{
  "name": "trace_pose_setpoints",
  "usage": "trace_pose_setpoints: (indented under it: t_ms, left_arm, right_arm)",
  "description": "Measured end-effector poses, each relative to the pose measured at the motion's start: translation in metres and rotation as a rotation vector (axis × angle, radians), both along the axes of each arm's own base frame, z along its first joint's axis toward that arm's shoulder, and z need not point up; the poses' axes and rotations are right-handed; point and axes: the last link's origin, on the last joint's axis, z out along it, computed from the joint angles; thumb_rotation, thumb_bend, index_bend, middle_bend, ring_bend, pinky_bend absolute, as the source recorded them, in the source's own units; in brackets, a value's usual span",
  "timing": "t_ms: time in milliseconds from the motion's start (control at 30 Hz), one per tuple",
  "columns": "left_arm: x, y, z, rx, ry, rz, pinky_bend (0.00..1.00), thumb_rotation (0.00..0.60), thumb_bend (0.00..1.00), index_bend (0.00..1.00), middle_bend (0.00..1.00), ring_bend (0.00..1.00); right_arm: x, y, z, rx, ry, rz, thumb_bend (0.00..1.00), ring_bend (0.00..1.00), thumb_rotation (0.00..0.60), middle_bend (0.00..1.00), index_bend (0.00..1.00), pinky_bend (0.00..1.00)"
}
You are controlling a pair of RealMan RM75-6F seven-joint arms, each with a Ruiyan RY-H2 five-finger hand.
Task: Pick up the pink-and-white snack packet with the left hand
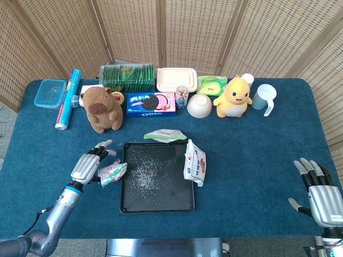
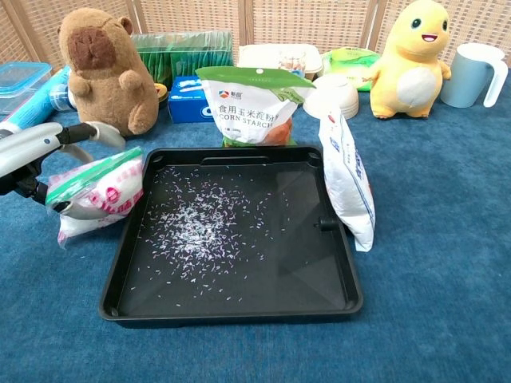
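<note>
Left robot hand is letting go of the pink-and-white snack packet at the left edge of the black tray, fingers opened; in the chest view the packet is just below the hand, tilted, one end over the tray's left rim, the other over the blue counter. Whether the bottom of the packet touches the counter or the rim, I cannot tell from either view; it looks slightly off the surface. So the pick itself looks done, and the packet is now being set down: what is left is letting it go fully. Grip looks loose-ish on a soft crinkly bag, so slipping is the risk. Right robot hand sits at the near right corner of the counter, released, fingers apart, holding nothing, well away from everything. Tray has scattered white grains inside. A white pouch leans on the tray's right rim, a corn starch bag stands at its far edge. Behind: capybara plush, Oreo box, yellow duck toy, bowl, all untouched.
</note>
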Motion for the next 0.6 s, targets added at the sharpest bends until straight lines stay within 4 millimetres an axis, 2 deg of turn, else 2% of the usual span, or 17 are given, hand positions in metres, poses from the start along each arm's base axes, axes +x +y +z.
trace_pose_setpoints:
  t_ms: [133,233,367,500,600]
  left_arm:
    - [0.000,-0.004,0.006,0.015,-0.019,-0.023,0.15,0.418,0.00,0.03,0.00,0.00]
    - [-0.002,-0.007,0.012,0.022,-0.018,-0.028,0.14,0.415,0.00,0.02,0.00,0.00]
    - [-0.010,-0.013,0.031,0.064,0.030,-0.044,0.12,0.405,0.00,0.02,0.00,0.00]
    - [-0.020,-0.021,0.051,0.103,0.102,-0.041,0.11,0.456,0.00,0.03,0.00,0.00]
    - [-0.028,-0.029,0.072,0.142,0.128,-0.029,0.11,0.457,0.00,0.02,0.00,0.00]
  right_arm:
    - [0.001,0.001,-0.001,0.008,0.001,0.000,0.00,0.07,0.600,0.04,0.03,0.07]
    - [0.002,0.001,-0.002,0.009,0.000,0.000,0.00,0.07,0.600,0.04,0.03,0.07]
    - [0.002,0.002,-0.001,0.008,0.000,0.001,0.00,0.07,0.600,0.04,0.03,0.07]
    - [0.003,0.003,0.000,0.004,-0.003,0.004,0.00,0.06,0.600,0.04,0.03,0.08]
    - [0.004,0.003,0.002,0.000,-0.007,0.007,0.00,0.06,0.600,0.04,0.03,0.08]
